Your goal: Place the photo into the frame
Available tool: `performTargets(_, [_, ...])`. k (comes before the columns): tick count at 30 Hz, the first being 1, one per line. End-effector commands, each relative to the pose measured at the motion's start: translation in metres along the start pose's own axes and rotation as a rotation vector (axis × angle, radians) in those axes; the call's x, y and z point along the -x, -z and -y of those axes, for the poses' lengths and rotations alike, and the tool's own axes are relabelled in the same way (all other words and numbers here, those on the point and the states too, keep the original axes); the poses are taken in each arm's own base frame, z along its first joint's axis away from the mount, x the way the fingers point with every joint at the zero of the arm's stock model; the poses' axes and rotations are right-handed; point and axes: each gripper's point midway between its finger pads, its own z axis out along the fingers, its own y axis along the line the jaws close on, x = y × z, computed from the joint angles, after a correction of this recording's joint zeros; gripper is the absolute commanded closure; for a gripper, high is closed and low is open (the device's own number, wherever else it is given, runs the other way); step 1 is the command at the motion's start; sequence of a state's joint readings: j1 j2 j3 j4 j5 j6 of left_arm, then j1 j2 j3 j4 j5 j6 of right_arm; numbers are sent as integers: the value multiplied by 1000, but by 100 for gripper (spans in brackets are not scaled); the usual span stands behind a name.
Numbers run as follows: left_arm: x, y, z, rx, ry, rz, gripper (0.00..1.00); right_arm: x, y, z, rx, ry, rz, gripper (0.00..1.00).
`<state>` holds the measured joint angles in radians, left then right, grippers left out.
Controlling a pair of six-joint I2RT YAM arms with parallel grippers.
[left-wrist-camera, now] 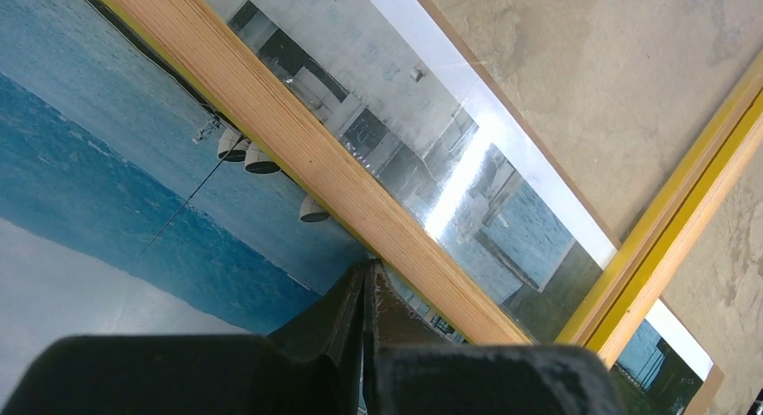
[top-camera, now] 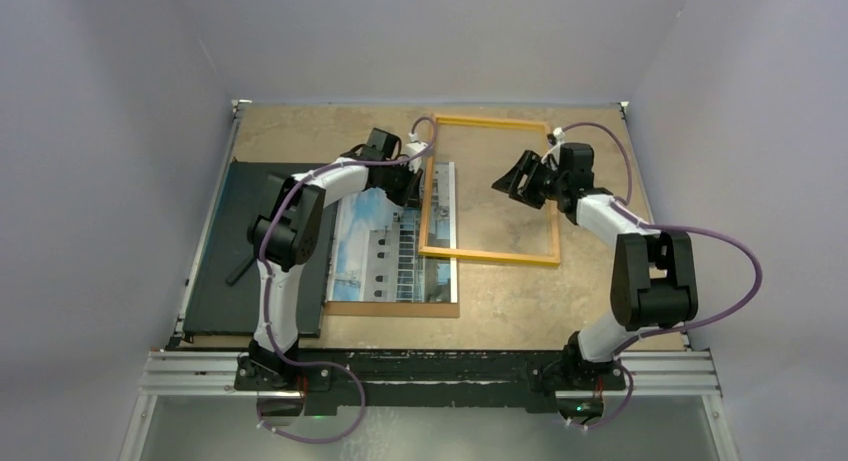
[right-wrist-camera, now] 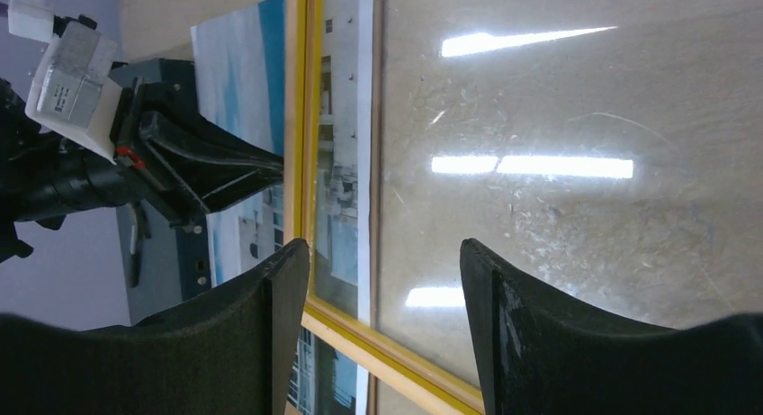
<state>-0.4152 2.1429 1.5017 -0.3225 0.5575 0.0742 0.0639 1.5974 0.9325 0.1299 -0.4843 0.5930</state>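
Observation:
The frame (top-camera: pixel 488 256), a thin yellow-orange border with a clear pane, lies flat at mid-table. Its left bar overlaps the right strip of the photo (top-camera: pixel 385 251), a white building under blue sky. My left gripper (top-camera: pixel 412 181) is shut, its tips (left-wrist-camera: pixel 367 273) low over the photo and right against the frame's wooden left bar (left-wrist-camera: pixel 315 154), with nothing seen between them. My right gripper (top-camera: pixel 512 179) hangs open above the pane, and the frame's near left corner (right-wrist-camera: pixel 396 343) shows between its fingers (right-wrist-camera: pixel 382 253). In the right wrist view the frame's bar (right-wrist-camera: pixel 309 91) crosses the photo (right-wrist-camera: pixel 238 73).
A brown backing board (top-camera: pixel 390 309) lies under the photo, its edge showing at the front. A black flat board (top-camera: pixel 225 271) lies along the table's left side, partly under the left arm. Walls close in the table at the back and sides.

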Motion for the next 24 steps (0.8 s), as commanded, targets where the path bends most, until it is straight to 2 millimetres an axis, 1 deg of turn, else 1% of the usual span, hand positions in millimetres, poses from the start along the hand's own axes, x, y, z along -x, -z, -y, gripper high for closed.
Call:
performTargets(1, [2,-2,0,-8,-35,-7,100,11,11,2,-32,-9,30,32])
performTargets(3, [4,1,0,-3,-37,-7,100,23,15,18,-136,10,72,27])
performTargets(4, [5,3,0,-2,-39,-6,100,38,18,29,-217,34,126,25])
performTargets(6, [8,8,2,-2,-45,0,100,53,24,44,-318,55,176,21])
performTargets(9, [14,14,3,1,-50,16,100,71,26,60,-396,95,220,18])
performTargets(11, [18,17,3,5,-49,25,100,80,23,70,-419,94,228,18])
performTargets(12, [19,17,3,7,-48,27,100,87,25,81,-437,78,239,18])
performTargets(13, [23,18,3,9,-48,33,100,90,23,89,-447,68,238,18])
performTargets(17, [32,20,-1,23,-28,44,100,97,10,105,-483,49,225,18])
performTargets(21, [41,26,-5,23,6,63,80,105,8,120,-537,29,249,13])
performTargets(24, [46,27,-3,5,19,77,72,104,2,129,-539,20,245,14])
